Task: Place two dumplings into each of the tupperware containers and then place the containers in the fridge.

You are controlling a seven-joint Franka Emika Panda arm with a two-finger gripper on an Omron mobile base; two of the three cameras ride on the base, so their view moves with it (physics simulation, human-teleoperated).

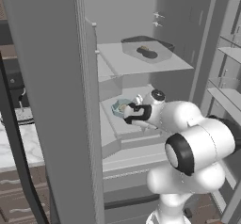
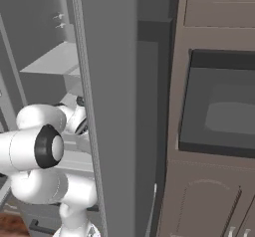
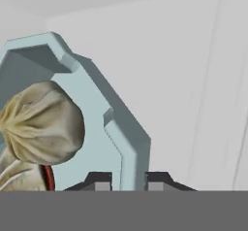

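Inside the open fridge (image 1: pixel 197 53), the gripper (image 3: pixel 127 181) had its two dark fingertips (image 3: pixel 101 181) standing narrowly apart on either side of the pale teal container's (image 3: pixel 97 104) rim, one tip inside the wall and one outside, the rim running up between them; whether they were still pinching it or had just let go could not be told from the hand view. The translucent teal tray stretched away from the fingers toward the upper left of that view, its angled corner and raised lip plain to see, resting on the pale grey lower shelf (image 1: pixel 136 126). In it sat a dumpling (image 3: pixel 42 123), beige-tan and rounded with a gathered, wrinkled top, just left of the fingers and not touching them; part of a second dumpling (image 3: pixel 17 176) showed below it at the edge. From the left base view the gripper (image 1: pixel 126 112) reached in at the teal container (image 1: pixel 118 106) on that shelf. On the shelf above stood the dark grey container (image 1: pixel 148 49), rectangular with rounded corners, with dark contents too small to tell. Outside the fridge, to the right, was a dark built-in microwave (image 2: pixel 219 106).
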